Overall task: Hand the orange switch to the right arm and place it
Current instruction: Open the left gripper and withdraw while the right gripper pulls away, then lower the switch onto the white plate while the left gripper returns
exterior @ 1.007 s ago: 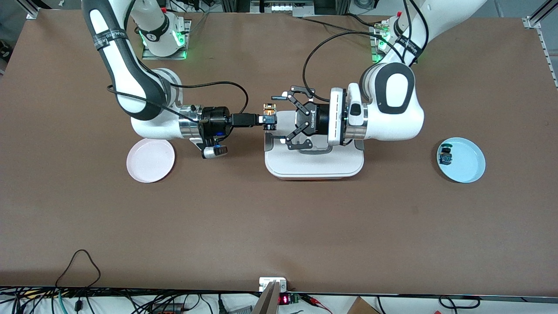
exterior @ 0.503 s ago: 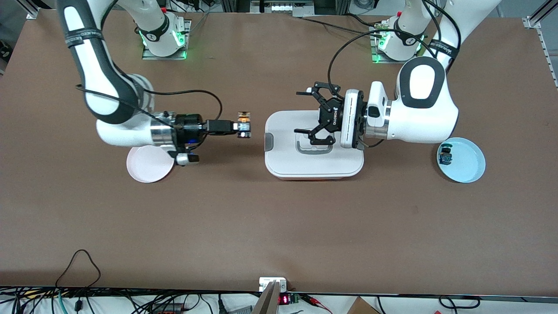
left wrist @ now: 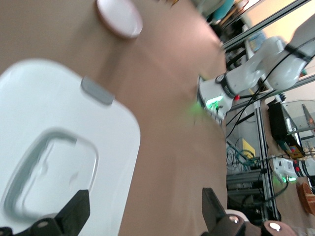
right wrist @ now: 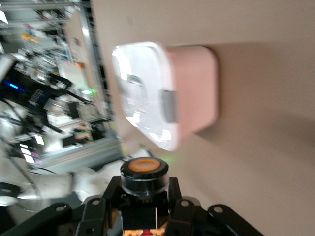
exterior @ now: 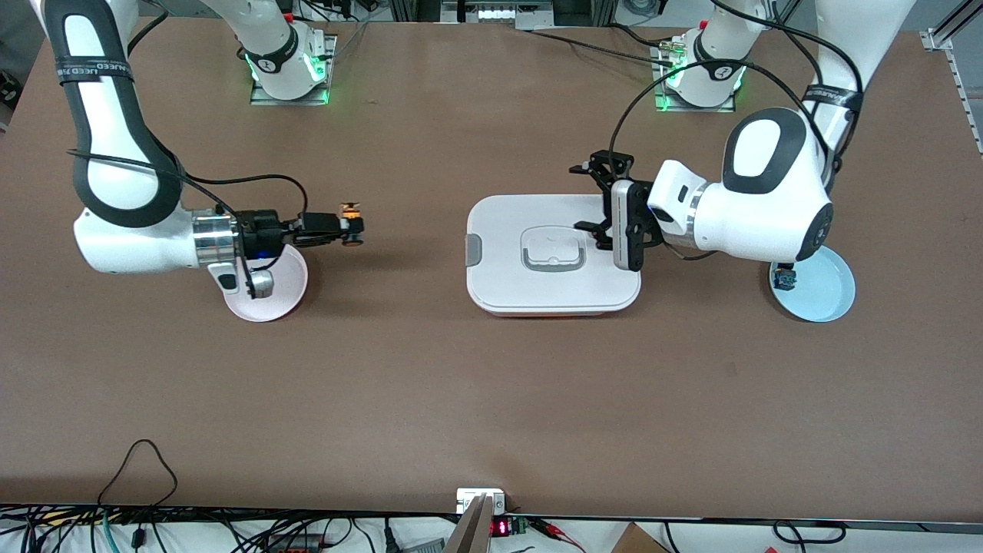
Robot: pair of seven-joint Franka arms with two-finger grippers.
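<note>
Front view: orange switch (exterior: 352, 213) over bare tabletop (exterior: 399, 369).

Even overhead light fills the front view, which is sharp throughout; the brown worktop (exterior: 491, 384) looks matte, with soft shadows just beside the white lidded box (exterior: 553, 265) and the pink plate (exterior: 265, 296). Green lamps glow at both arm bases. Both wrist views are smeared by motion blur, and the box lid (right wrist: 142, 93) there carries bright glare.
</note>
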